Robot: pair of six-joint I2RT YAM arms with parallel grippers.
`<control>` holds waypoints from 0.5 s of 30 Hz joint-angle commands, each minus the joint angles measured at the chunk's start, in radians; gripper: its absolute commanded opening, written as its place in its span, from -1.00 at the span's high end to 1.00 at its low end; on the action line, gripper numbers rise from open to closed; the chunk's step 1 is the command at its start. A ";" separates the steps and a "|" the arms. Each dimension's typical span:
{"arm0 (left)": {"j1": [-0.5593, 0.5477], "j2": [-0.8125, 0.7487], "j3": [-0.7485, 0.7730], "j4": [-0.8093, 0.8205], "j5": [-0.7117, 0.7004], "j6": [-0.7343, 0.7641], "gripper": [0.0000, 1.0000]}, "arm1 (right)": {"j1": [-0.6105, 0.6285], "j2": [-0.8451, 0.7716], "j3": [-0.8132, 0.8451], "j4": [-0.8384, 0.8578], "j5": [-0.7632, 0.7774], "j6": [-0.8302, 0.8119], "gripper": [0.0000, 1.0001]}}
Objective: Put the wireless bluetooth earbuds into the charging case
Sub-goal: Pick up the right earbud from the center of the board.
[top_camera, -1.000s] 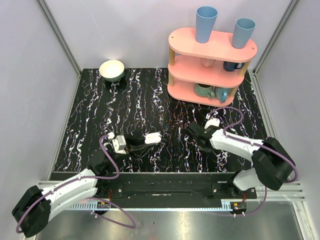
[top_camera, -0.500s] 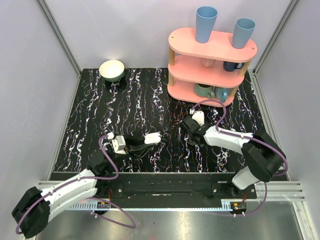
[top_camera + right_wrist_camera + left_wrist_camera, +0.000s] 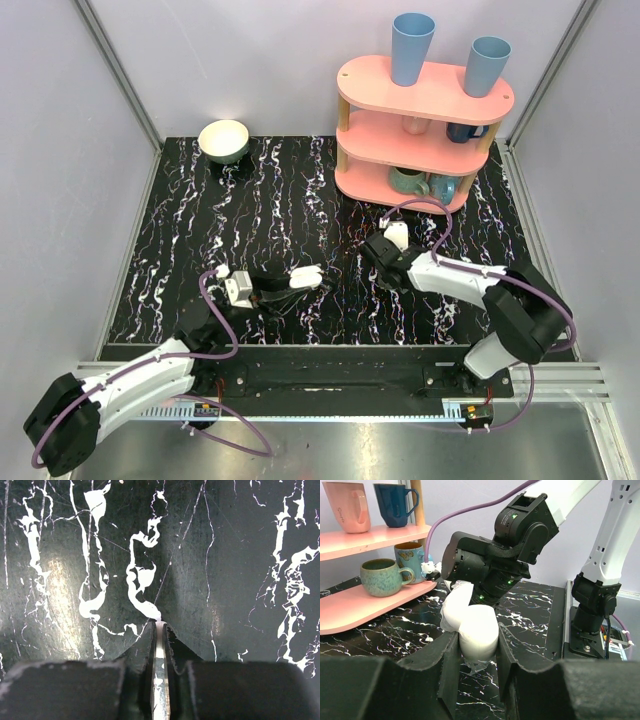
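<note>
While my left gripper [image 3: 476, 652] clamps the open case [image 3: 479, 630] by its base, my right gripper [image 3: 159, 626] pinches a thin white sliver, probably an earbud [image 3: 159, 655]. Both look light, hard and slippery, so I'd grip the stem gently.

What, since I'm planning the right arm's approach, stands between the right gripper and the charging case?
Nothing visible does. In the top view, only bare marble table lies between the right gripper and the charging case, which is clamped in the left gripper. The left wrist view shows no object between them either.
</note>
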 commanded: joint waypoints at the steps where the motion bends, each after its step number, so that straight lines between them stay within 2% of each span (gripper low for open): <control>1: -0.002 0.004 0.032 0.052 0.002 0.005 1.00 | 0.003 -0.063 -0.020 -0.012 -0.047 0.004 0.84; 2: -0.002 0.004 0.032 0.052 0.005 0.004 1.00 | 0.003 -0.074 -0.018 -0.015 -0.045 -0.008 1.00; 10: -0.002 0.001 0.032 0.051 0.007 0.002 1.00 | 0.003 -0.233 0.003 -0.002 -0.079 -0.126 1.00; 13: -0.002 -0.006 0.032 0.044 0.010 0.002 1.00 | 0.003 -0.332 -0.007 0.061 -0.181 -0.234 1.00; 15: -0.002 -0.006 0.034 0.044 0.011 0.005 1.00 | 0.001 -0.413 -0.024 0.096 -0.302 -0.335 1.00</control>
